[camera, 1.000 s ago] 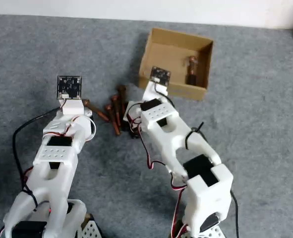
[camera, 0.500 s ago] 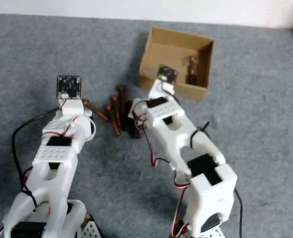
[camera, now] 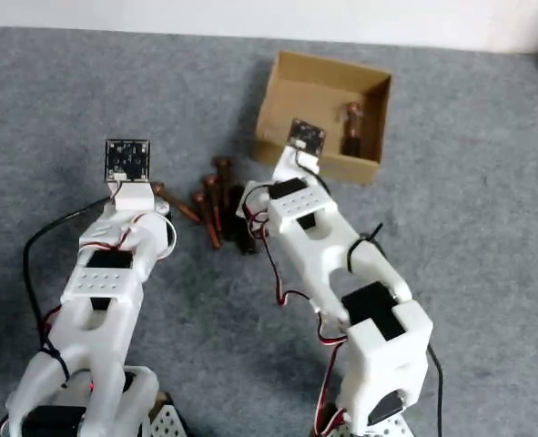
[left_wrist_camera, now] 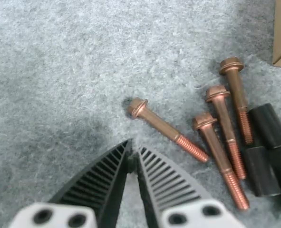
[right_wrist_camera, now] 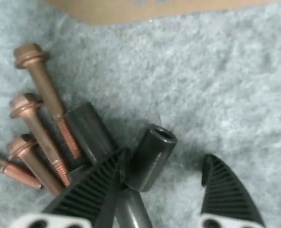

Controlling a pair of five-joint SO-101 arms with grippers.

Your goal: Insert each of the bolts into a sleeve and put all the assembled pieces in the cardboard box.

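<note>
Barely begun: one sleeved copper bolt stands in your brown cardboard box.
Four loose copper bolts and black cylindrical sleeves lie on grey carpet; your right gripper gapes astride one sleeve, left gripper pinched together.

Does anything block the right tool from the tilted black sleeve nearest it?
Nothing visible does. That black sleeve lies between the fingers of the open right tool, close against one. A second sleeve and the bolts lie outside that finger.

Coppery metal bolts, fuzzy carpet
</note>
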